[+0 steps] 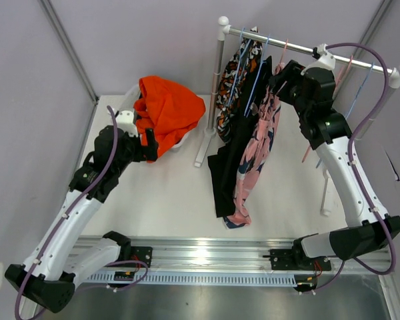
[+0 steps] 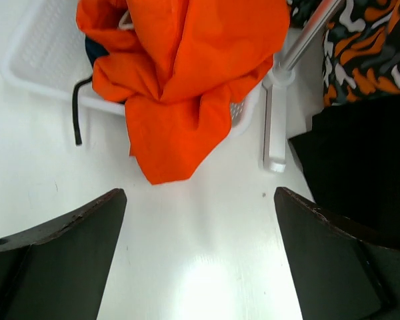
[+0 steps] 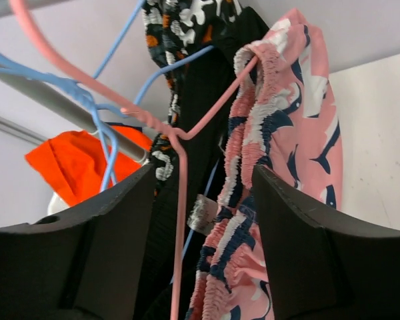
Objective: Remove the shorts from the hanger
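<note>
Bright orange-red shorts [image 1: 167,107] lie heaped in a white basket [image 1: 130,100] at the back left; they also show in the left wrist view [image 2: 180,73], with a dark blue patch [image 2: 93,50] under them. My left gripper [image 1: 150,141] is open and empty just in front of them, above bare table [image 2: 199,195]. Blotch-pattern shorts [image 1: 232,80], black shorts [image 1: 228,160] and pink printed shorts [image 1: 257,150] hang on the rail [image 1: 287,41]. My right gripper [image 1: 278,81] is open [image 3: 203,172], its jaws either side of the pink shorts' waistband [image 3: 253,147] and a pink hanger [image 3: 181,220].
The rack's white post [image 1: 217,87] and foot [image 2: 275,127] stand between basket and hanging shorts. Blue hangers [image 3: 97,113] crowd the rail. A black cord [image 2: 77,113] hangs over the basket's rim. Walls close in left, back and right.
</note>
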Robot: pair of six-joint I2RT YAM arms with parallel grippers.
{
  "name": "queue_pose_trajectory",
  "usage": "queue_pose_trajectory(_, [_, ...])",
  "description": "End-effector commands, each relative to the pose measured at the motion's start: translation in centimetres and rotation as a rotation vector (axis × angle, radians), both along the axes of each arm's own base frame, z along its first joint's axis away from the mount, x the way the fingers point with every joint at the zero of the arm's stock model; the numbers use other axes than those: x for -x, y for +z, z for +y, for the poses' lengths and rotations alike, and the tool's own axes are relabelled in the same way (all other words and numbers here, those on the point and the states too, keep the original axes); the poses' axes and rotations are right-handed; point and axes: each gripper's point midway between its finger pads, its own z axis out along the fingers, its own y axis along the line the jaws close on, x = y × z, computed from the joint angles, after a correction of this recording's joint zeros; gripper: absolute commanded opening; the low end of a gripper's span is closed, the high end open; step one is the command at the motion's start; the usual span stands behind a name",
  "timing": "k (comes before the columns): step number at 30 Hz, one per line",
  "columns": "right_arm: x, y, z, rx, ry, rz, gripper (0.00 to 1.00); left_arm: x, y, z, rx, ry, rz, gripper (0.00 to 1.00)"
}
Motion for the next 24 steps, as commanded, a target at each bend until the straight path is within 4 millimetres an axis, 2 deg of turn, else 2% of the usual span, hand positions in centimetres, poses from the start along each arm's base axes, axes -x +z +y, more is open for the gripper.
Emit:
queue_pose_trajectory(1, [0.5, 2.7, -0.6, -0.011, -0.037, -0.081, 0.6, 0.4, 1.4, -0.3, 0.059, -0.013, -0.077, 0.99])
queue_pose_trajectory(2, [0.2, 1.8, -0.6, -0.007, -0.04, -0.068, 0.58, 0.5, 1.5, -0.4, 0.069, -0.019, -0.089, 0.99])
queue_pose_trajectory(3, [0.1, 1.4, -0.5, -0.008, -0.042, -0.061, 0.56, 0.5, 0.5, -0.4, 0.068, -0.021, -0.076, 0.99])
queue_pose_trajectory(6, [-0.6, -0.2, 0.0, -0.003, -0.036, -0.027, 0.48, 0.4, 0.0, -0.6, 0.082, -0.027, -0.075, 0.99])
queue_pose_trajectory(7, [-0.8, -0.5, 0.1, -0.003, -0.038, -0.018, 0.4, 0.4, -0.2, -0.5, 0.081, -0.022, -0.066, 0.99])
queue_pose_trajectory(12, [-1.8, -2.7, 1.4, 0.005, -0.024, 0.027, 0.39, 0.5, -1.0, -0.4, 0.064, -0.022, -0.043, 0.99])
queue_pose_trajectory(15, [-2.0, -2.9, 2.0, 0.009, -0.023, 0.031, 0.26, 0.5, -1.2, -0.2, 0.058, -0.016, -0.044, 0.99])
queue_pose_trajectory(16, [-2.0, -3.0, 1.9, 0.012, -0.031, 0.033, 0.15, 0.5, -1.2, -0.2, 0.057, -0.016, -0.045, 0.99])
queue_pose_trajectory(19, [-1.6, -2.2, 2.0, 0.012, -0.037, 0.019, 0.0, 0.5, -1.2, -0.2, 0.054, -0.019, -0.044, 0.99])
queue_pose_trajectory(24, [-0.5, 0.2, 1.3, 0.014, -0.06, -0.015, 0.0, 0.8, -0.9, -1.4, 0.068, -0.096, -0.06, 0.99])
